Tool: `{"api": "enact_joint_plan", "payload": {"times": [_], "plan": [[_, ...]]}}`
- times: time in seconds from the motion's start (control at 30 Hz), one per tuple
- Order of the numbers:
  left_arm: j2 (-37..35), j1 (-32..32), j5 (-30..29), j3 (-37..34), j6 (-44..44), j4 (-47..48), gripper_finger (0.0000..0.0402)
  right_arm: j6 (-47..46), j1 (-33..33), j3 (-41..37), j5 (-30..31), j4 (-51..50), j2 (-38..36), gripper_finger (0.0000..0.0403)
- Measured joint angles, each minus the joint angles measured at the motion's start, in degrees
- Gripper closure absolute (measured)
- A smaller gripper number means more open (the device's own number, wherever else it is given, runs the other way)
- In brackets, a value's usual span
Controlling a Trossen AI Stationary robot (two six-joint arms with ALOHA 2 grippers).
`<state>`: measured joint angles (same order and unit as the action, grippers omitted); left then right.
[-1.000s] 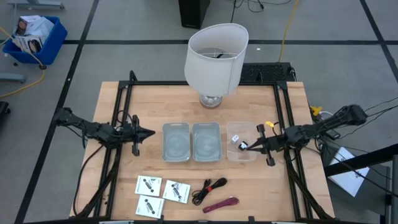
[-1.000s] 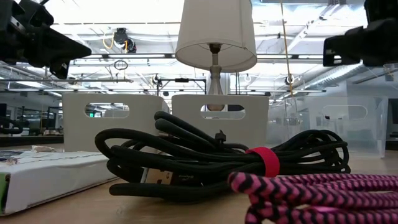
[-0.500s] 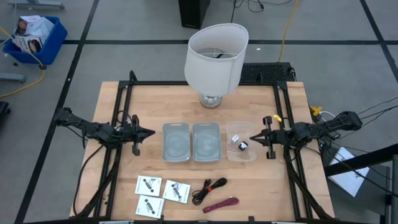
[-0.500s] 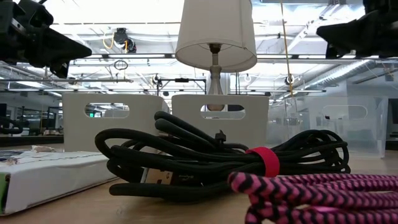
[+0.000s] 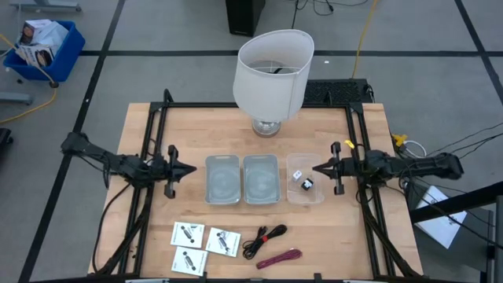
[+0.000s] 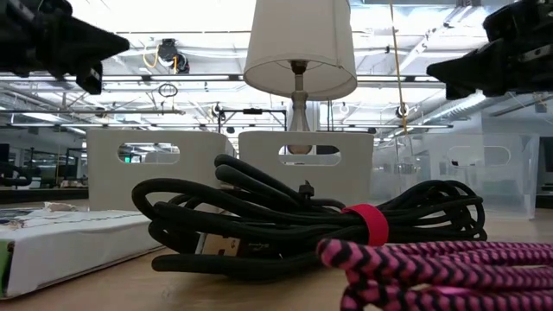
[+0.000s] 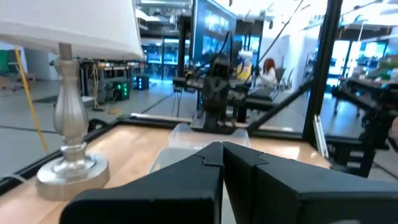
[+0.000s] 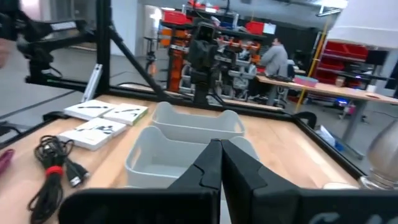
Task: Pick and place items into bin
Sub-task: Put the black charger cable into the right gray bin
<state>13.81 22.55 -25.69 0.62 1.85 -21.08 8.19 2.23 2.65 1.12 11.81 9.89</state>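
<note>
Sitting in the right bin point(image 5: 306, 191), tiny blocks point(image 5: 302, 180); both tools point(image 5: 192, 168) point(image 5: 316, 168) clenched empty.

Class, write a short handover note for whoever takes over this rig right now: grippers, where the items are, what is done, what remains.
Left gripper: shut, empty, left of the bins.
Right gripper: shut, empty, at the clear bin's right edge.
Done: two tiny blocks, one white and one black, lie in the clear bin.
Left: three white packets, the black cable and the red cable lie at the table's near edge. The two grey bins look empty.
</note>
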Motion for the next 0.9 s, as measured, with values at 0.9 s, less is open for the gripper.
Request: {"api": "enact_joint_plan", "payload": {"times": [0.9], "plan": [[77.6, 3.3, 5.4, 65.8, 32.9, 31.2, 0.0282, 2.8, -4.1, 0.0, -5.8, 2.7, 0.0, 0.0403]]}}
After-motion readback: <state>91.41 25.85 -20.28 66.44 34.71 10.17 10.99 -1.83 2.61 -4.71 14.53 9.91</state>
